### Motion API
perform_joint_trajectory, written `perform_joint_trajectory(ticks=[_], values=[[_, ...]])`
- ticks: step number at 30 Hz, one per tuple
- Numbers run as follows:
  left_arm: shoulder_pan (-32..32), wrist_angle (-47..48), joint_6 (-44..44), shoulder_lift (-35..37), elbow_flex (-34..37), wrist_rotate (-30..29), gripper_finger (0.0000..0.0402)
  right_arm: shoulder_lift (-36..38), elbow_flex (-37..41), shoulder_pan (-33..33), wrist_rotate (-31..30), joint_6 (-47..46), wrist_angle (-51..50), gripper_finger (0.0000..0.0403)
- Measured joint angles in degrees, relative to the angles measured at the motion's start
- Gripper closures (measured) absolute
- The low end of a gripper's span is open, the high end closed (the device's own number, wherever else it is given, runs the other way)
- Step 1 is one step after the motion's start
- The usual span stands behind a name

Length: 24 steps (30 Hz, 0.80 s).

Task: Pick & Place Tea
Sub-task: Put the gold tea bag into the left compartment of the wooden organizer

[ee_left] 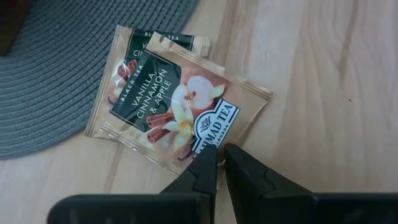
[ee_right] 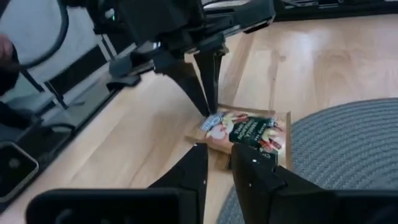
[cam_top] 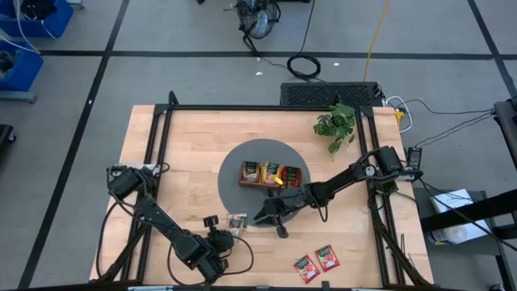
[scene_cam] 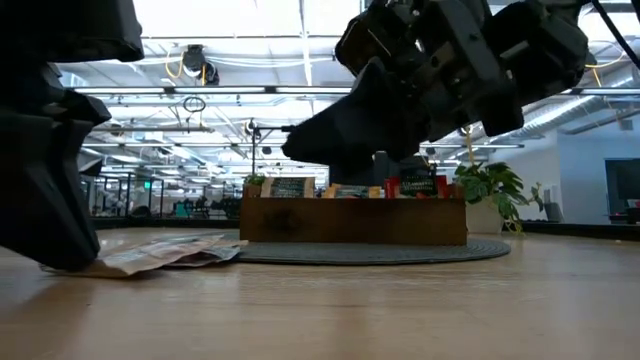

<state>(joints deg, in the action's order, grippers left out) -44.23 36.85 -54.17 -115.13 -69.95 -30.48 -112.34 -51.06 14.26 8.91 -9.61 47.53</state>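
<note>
**Left end effector pinching cream sachets beside the mat**

Left end effector [ee_left: 219,163] is low at the worktop [cam_top: 186,137], fingers almost together, tips nipping the near edge of a cream sachet [ee_left: 177,106]. A second cream sachet lies under it, offset; both sit on bare wood, one corner over the rim of the grey mat [ee_left: 43,81]. Whether the grip has one sachet or both, cannot tell.

Right end effector [ee_right: 219,163] hangs just off the mat's edge, above the worktop, empty, fingers a small way apart. It points at the same pair of sachets.

Tray [cam_top: 271,175] sits mid-mat, its three compartments already holding cream, orange and red sachets. Two red sachets [cam_top: 317,262] lie close together, near the worktop's front edge.

Step in hand, as judged: pick-up of the cream sachet, grasp made, lift not yet begun. Next move wants a clean lift that sheds the lower sachet, then carry to the cream compartment. The right arm is close; clearance matters.
</note>
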Motion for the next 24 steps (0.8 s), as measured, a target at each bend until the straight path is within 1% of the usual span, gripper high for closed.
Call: perform_joint_trajectory(ticks=[2,6,10,13,16,21,24], values=[[0.0,0.0,0.1,0.0,0.0,-0.8,0.0364,-1.6,-0.2,-0.2,0.2,-3.0,1.8,0.0331],[0.8,-1.6,0.2,-0.2,0.9,-1.8,0.0364,-6.1,-1.1,-1.1,3.0,-7.8,5.2,0.0316],[1.7,-7.0,0.8,0.0,4.0,-3.1,0.0364,-9.7,-3.0,-1.9,3.1,-9.4,6.4,0.0302],[2.0,-11.1,1.1,0.0,6.6,-3.1,0.0364,-10.6,-4.0,-2.0,3.2,-9.9,6.3,0.0295],[1.9,-12.9,1.1,0.0,7.8,-3.7,0.0364,-10.6,-4.2,-2.1,3.3,-10.8,6.1,0.0294],[1.8,-14.7,1.8,-0.1,8.0,-4.4,0.0364,-10.6,-4.6,-2.3,2.9,-12.4,3.8,0.0293],[1.8,-15.4,2.1,-0.2,8.0,-4.7,0.0364,-10.5,-4.6,-2.3,0.6,-12.4,2.6,0.0293]])
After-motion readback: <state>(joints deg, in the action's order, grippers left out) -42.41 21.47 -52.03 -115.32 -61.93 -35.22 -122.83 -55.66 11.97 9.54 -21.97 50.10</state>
